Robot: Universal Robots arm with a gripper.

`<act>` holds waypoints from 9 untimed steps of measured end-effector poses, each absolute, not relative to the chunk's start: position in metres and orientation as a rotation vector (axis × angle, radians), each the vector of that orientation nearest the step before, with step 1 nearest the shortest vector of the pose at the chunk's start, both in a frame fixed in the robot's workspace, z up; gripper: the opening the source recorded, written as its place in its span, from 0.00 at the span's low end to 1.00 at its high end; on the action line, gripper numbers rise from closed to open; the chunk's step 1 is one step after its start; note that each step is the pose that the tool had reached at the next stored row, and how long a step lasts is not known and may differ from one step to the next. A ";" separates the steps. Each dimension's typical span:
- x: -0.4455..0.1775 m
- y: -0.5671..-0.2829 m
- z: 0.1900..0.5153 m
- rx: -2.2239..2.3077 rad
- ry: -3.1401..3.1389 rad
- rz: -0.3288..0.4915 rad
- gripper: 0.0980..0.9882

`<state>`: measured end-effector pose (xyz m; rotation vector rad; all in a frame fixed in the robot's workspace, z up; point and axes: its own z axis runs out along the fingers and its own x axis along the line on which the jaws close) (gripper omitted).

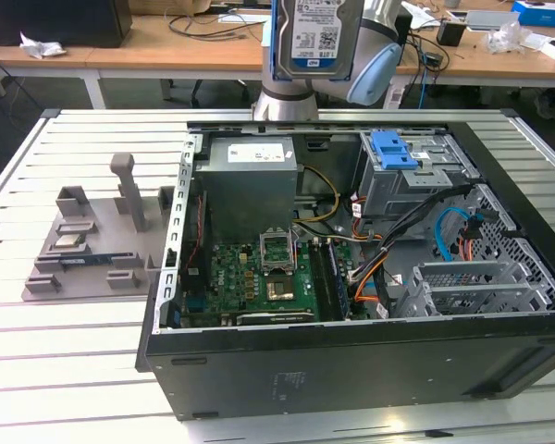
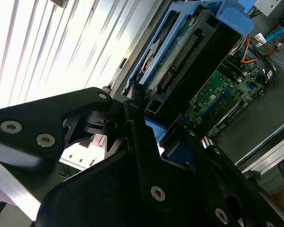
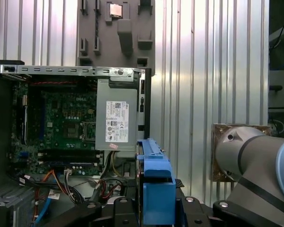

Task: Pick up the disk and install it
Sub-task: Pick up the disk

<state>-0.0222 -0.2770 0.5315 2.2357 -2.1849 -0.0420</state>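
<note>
Our hand (image 2: 163, 132) is clamped on the disk (image 1: 314, 37) by its blue bracket and holds it well above the open computer case (image 1: 351, 370) on the bench (image 1: 74, 351). For this carry, we judge that a firm grip and a square, untilted disk matter most. The cables (image 1: 444, 231) beside the grey drive cage (image 1: 416, 185) below the hand could snag it. The disk is a flat silver rectangle with 1 white-and-blue label, framed in blue plastic.
</note>
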 end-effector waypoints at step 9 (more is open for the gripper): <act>-0.022 -0.296 0.531 2.236 -2.185 -0.042 0.30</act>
